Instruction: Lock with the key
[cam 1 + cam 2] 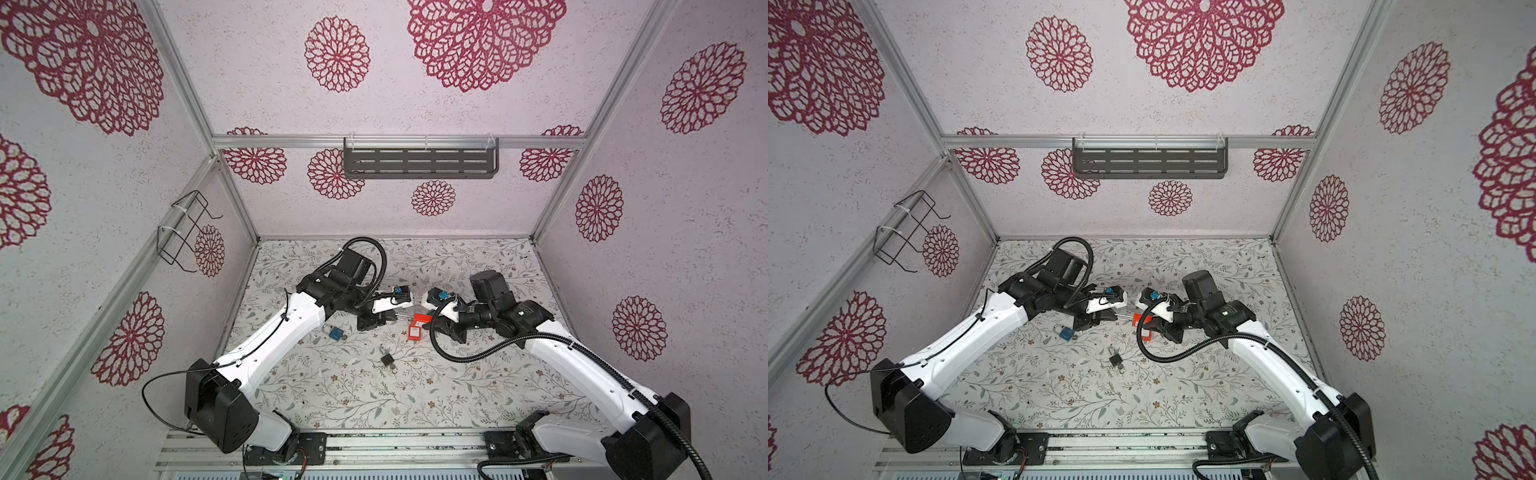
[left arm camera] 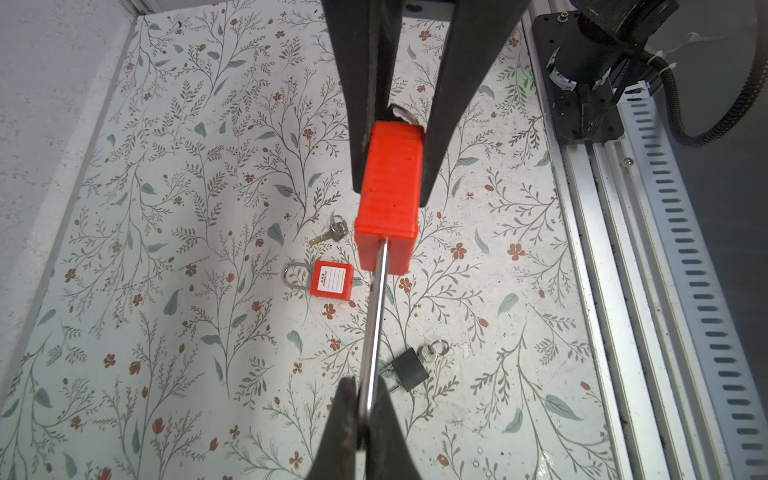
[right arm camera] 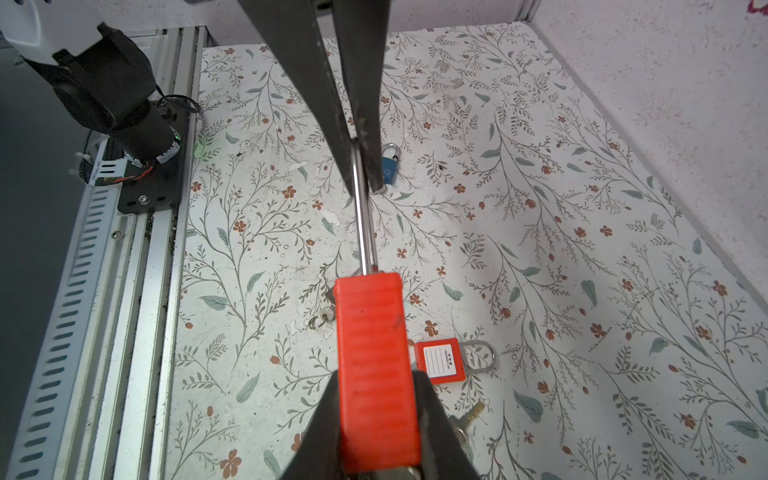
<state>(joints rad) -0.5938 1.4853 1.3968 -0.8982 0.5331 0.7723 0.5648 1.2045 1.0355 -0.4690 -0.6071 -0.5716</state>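
- White walls (image 1: 257, 83) with red flower prints close off three sides of a leaf-patterned surface (image 1: 478, 382); an aluminium rail (image 1: 415, 449) carrying both arm bases runs along the near edge.
- Near the middle, a red padlock (image 2: 388, 199) hangs in the air between the two arms, lying roughly level and well apart from every wall.
- The left gripper (image 2: 365, 415) is pinched tight on the far end of the padlock's long steel shackle (image 2: 376, 316).
- The right gripper (image 3: 376, 415) is clamped on the sides of the red body, its jaws held apart only by that body.
- A metal ring shows at the base of the body; whether the shackle is latched I cannot tell.
- Below it on the surface lie a second red padlock (image 2: 332, 281) and, just beside that, a loose key (image 2: 326, 236).
- A blue padlock (image 1: 335, 332) lies by the left forearm, and a black padlock (image 1: 386, 358) lies nearer the rail.
- Wide stretches of surface separate these locks from the side walls and the back edge.
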